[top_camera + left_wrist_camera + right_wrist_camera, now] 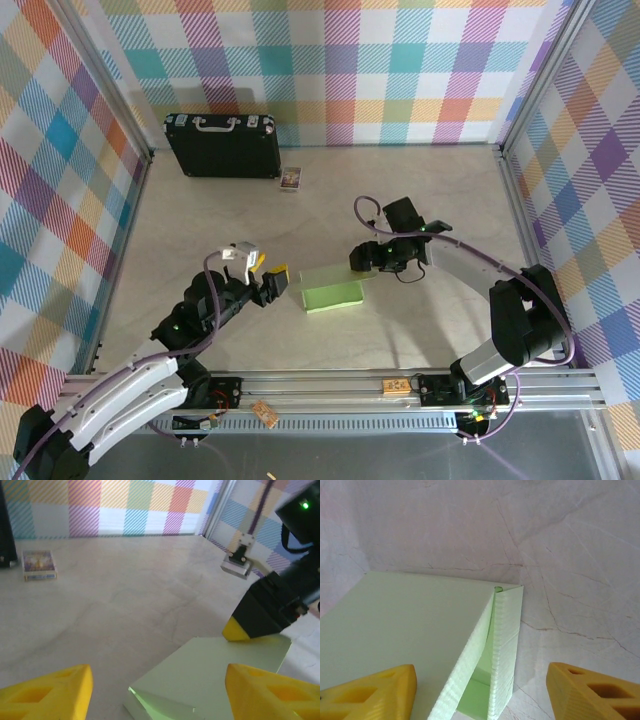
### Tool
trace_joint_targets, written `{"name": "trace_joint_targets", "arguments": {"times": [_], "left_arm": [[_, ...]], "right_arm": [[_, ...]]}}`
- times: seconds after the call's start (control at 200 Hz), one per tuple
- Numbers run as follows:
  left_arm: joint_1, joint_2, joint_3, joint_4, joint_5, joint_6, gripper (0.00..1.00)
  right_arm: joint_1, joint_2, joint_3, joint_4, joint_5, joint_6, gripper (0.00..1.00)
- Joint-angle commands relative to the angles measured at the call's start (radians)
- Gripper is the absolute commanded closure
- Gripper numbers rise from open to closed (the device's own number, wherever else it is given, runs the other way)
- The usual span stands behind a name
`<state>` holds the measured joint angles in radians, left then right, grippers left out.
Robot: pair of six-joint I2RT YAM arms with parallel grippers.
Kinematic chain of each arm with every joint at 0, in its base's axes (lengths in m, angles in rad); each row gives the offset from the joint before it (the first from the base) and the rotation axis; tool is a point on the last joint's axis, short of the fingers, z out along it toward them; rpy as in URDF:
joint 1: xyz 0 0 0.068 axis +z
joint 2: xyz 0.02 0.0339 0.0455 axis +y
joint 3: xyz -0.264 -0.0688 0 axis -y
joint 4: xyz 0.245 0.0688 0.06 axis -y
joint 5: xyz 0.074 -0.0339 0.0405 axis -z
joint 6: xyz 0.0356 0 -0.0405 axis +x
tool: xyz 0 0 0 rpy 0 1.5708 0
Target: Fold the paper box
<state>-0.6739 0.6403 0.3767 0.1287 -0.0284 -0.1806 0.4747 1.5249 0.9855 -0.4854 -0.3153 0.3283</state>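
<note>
The paper box (333,288) is a pale green, low rectangular box lying flat on the table between my two arms. My left gripper (272,276) is open just off its left end. In the left wrist view the yellow fingers (50,692) stand wide apart over a box (215,675) corner without clamping it. My right gripper (360,263) is open over the far right corner. In the right wrist view its fingers (592,690) straddle the box's (410,625) end, where a side flap (507,640) stands slightly ajar, showing the inside. The right gripper's yellow fingertip (236,630) rests at the box's far edge.
A black briefcase (222,146) with a silver handle stands against the back wall, and a small picture card (291,179) lies just right of it. Checkered walls close in the back and both sides. An aluminium rail (330,385) runs along the near edge.
</note>
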Motion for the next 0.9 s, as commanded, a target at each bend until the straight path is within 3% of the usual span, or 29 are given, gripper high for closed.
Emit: {"name": "trace_joint_targets", "arguments": {"times": [0.0,0.24,0.295,0.36,0.895], "left_arm": [[-0.010,0.025,0.045,-0.152,-0.017,-0.201,0.31],[-0.010,0.289,0.086,-0.130,0.095,-0.378,0.33],[-0.009,0.356,0.106,-0.126,0.119,-0.409,0.39],[-0.010,0.416,0.136,-0.130,0.161,-0.417,0.39],[-0.021,0.660,0.141,-0.092,0.159,-0.396,0.38]], "right_arm": [[0.003,-0.003,-0.014,0.024,-0.026,-0.015,0.31],[0.007,0.001,-0.052,0.033,-0.024,-0.028,0.31],[0.011,0.003,-0.060,0.034,-0.019,-0.028,0.31],[0.020,0.010,-0.069,0.035,-0.007,-0.031,0.31],[0.079,0.080,-0.087,0.076,0.067,-0.013,0.34]]}}
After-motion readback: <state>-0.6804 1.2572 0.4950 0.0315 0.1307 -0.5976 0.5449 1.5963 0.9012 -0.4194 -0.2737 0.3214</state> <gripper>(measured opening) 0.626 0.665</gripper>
